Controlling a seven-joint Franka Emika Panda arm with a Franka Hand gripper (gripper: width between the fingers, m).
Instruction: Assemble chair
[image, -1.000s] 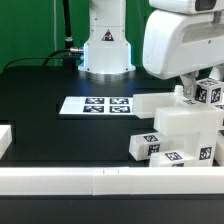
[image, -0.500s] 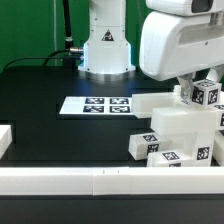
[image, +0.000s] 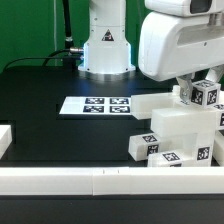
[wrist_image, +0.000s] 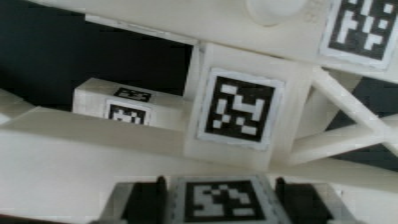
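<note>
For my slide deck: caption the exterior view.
Gripper closed on a tagged chair part above the partly built chair.

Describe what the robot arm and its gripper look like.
The arm is glossy white with bulky, rounded shells. Its base flares out and bears a small dark mark. Black cables run up beside the base. The gripper has dark fingers.
</note>
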